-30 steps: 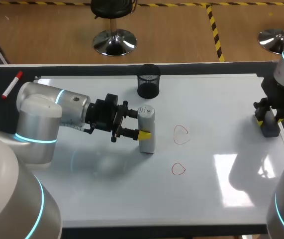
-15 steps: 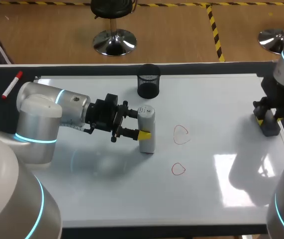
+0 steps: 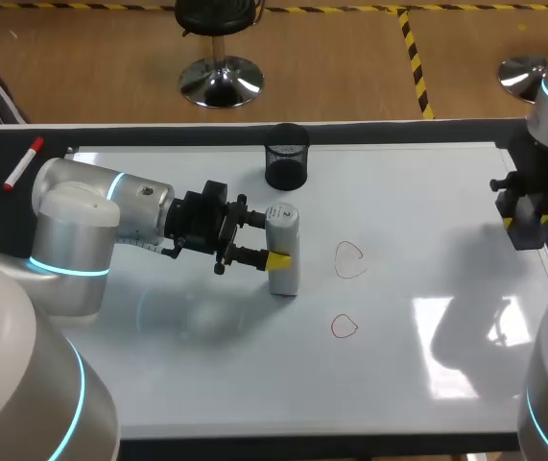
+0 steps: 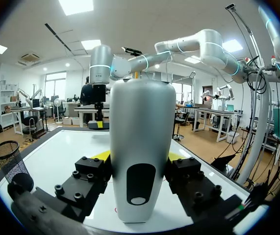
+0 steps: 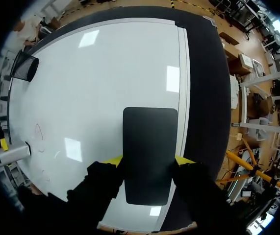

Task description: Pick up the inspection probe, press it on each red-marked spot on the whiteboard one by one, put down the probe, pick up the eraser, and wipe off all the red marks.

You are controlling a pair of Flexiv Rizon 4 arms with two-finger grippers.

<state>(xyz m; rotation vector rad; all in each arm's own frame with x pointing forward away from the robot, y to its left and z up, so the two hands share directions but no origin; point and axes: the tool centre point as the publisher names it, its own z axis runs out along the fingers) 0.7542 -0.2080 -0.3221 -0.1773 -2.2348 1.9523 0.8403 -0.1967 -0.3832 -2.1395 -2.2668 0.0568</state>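
Observation:
The white inspection probe point(image 3: 285, 274) stands upright on the whiteboard point(image 3: 408, 384), left of two red outline marks point(image 3: 349, 259) point(image 3: 344, 327). My left gripper point(image 3: 275, 238) comes in level from the left and is shut on the probe's body; in the left wrist view the probe point(image 4: 140, 122) fills the gap between the yellow tips of that gripper point(image 4: 140, 159). At the board's right edge my right gripper point(image 3: 531, 219) is shut on the dark eraser point(image 3: 527, 234), held off the board. The eraser's point(image 5: 149, 147) black face shows between the right gripper's point(image 5: 148, 160) fingers.
A black mesh cup point(image 3: 287, 156) stands at the back middle of the board, just behind the probe. A red marker pen point(image 3: 22, 163) lies on the dark table strip at the far left. The whiteboard's right frame point(image 5: 184, 88) runs beside the eraser.
My right gripper has closed a little on the eraser and lifted it off the board's right edge. The left arm and probe have not moved.

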